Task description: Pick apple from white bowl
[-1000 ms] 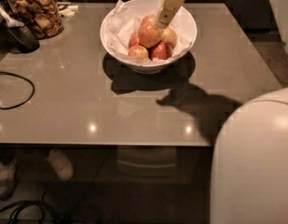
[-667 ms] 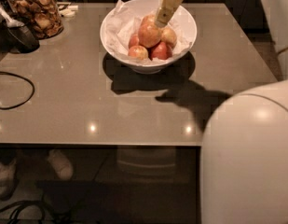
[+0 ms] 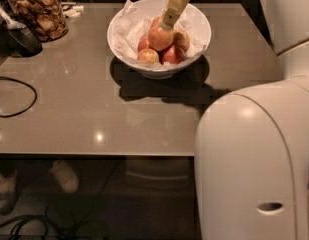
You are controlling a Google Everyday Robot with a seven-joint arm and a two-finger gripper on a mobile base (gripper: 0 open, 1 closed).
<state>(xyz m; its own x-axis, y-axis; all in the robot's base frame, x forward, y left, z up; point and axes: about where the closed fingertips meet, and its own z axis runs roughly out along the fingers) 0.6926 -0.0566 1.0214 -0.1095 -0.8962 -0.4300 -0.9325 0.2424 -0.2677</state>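
The large round golden-orange apple (image 3: pixel 160 37) sits atop smaller red apples (image 3: pixel 148 56) in the wide glossy white bowl (image 3: pixel 200 40), which is lined with crumpled paper. The tan pincer (image 3: pixel 167 24) reaches down onto the apple's top; its opening cannot be told. The bowl stands on the grey worktop (image 3: pixel 94 109), well apart from the glass snack jar (image 3: pixel 41 14).

The tan gripper (image 3: pixel 167 23) points down, tilted, at upper centre; white arm (image 3: pixel 249 159) fills lower right.

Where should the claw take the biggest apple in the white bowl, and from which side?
Across the round middle of the apple, from above: it tops the pile, and smaller apples and the white bowl crowd its sides. The claw sits at its top.
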